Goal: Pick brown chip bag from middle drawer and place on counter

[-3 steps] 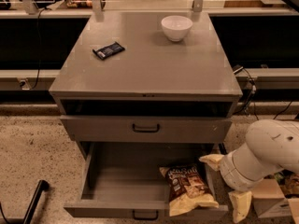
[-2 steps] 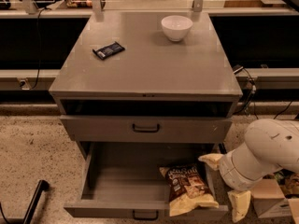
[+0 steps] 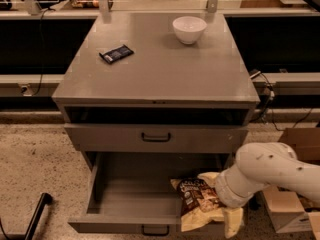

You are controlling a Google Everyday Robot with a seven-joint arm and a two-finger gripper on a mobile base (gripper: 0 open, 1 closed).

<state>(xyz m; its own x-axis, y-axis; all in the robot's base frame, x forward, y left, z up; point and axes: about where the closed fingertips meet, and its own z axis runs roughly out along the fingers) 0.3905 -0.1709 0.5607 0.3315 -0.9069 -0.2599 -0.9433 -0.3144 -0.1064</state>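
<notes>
The brown chip bag (image 3: pixel 200 200), dark brown above and cream-yellow below, lies in the right front part of the open middle drawer (image 3: pixel 125 204), the lowest drawer of the grey cabinet. My white arm comes in from the right. My gripper (image 3: pixel 223 196) is at the bag's right edge, low in the drawer, with both fingers showing past the wrist. The counter (image 3: pixel 160 59) is the flat grey cabinet top above.
A white bowl (image 3: pixel 189 29) stands at the counter's back right, and a small black wrapped bar (image 3: pixel 116 53) lies at its left. The drawer above (image 3: pixel 156 136) is shut. A cardboard box (image 3: pixel 290 204) sits on the floor at the right. A dark pole (image 3: pixel 35 219) leans at lower left.
</notes>
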